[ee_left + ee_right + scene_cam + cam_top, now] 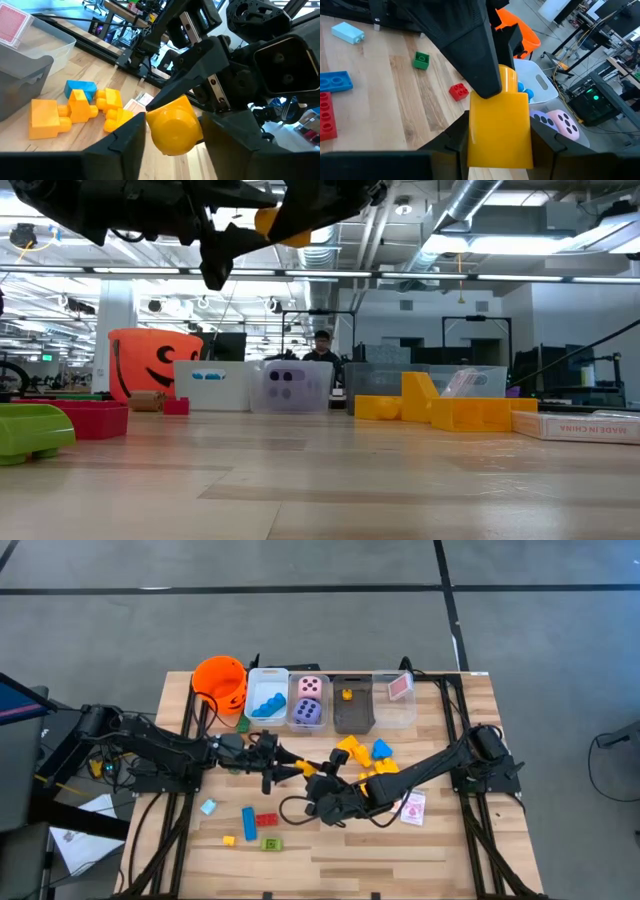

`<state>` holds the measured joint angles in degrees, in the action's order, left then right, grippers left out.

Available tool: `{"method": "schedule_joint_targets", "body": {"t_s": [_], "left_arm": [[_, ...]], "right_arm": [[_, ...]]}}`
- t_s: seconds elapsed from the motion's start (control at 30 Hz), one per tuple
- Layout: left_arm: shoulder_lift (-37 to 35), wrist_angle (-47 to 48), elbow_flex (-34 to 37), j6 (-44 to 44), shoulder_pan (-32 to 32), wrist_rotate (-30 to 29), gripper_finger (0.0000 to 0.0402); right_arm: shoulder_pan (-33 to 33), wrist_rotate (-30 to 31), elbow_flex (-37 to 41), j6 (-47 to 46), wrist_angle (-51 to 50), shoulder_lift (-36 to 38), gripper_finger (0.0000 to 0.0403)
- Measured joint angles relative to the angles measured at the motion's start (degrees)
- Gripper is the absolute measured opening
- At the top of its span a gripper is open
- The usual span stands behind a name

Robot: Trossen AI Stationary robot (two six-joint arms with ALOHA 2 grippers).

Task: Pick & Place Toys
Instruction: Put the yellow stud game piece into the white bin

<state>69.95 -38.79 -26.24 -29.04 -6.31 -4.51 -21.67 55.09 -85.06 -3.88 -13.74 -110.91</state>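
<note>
My left gripper (298, 766) and my right gripper (320, 780) meet above the table's middle, both shut on one yellow block (309, 769), high above the table in the low view (280, 224). Loose on the table lie yellow blocks (352, 750) and a blue one (381, 749), a pink-white card (412, 808), and light blue (208, 806), blue (249, 822), red (267, 820), small yellow (228, 839) and green (272, 843) blocks. A pink die (311, 686) and a purple die (308, 712) sit in a bin. My left gripper pinches the yellow block's rounded end (172, 131) between its two fingers (131, 140), coming level from the table's left side. The block is lifted clear of the table. My right gripper pinches the block's flat-sided end (500, 125) between its two fingers (456, 142), coming from the table's right side, opposite my left gripper. The left gripper's finger (480, 60) lies over the block's other end.
Along the far edge stand an orange bucket (220, 680), a clear bin with blue blocks (266, 700), the dice bin (296, 700), a grey bin (352, 712) and a clear bin holding a card (398, 690). Bare wood lies at the near edge.
</note>
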Motion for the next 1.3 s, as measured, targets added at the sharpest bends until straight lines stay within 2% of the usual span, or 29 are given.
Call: {"method": "schedule_joint_targets", "body": {"t_s": [0.2, 0.63, 0.8, 0.93, 1.0, 1.2, 1.3], "left_arm": [[-0.09, -0.09, 0.00, 1.23, -0.01, 0.37, 0.0110], [0.04, 3.63, 0.02, 3.56, 0.82, -0.79, 0.0108], [0.04, 9.33, 0.02, 3.56, 3.49, -5.04, 0.0108], [0.04, 15.26, 0.04, 3.61, 6.08, -11.32, 0.0108], [0.04, 17.84, 0.04, 4.45, 7.29, -16.37, 0.0108], [0.04, 23.54, 0.06, 9.82, 10.63, -36.60, 0.0108], [0.02, 23.26, 0.07, 12.58, 12.44, -41.37, 0.0108]], "right_arm": [[-0.08, 0.44, 0.04, 0.03, -0.20, 0.00, 0.0135], [-0.07, 0.22, -0.02, 0.06, 0.33, 0.07, 0.0195], [-0.88, 0.51, -0.02, 2.32, 1.13, 0.06, 0.0202], [-1.48, 1.21, -0.02, 2.84, 1.12, 0.04, 0.0202], [-1.69, 1.95, -0.02, 3.01, 1.06, 0.04, 0.0200], [-1.42, 1.98, -0.03, 3.01, 1.03, 0.04, 0.0196], [-1.05, 1.97, -0.02, 2.97, 1.01, 0.04, 0.0196]]}}
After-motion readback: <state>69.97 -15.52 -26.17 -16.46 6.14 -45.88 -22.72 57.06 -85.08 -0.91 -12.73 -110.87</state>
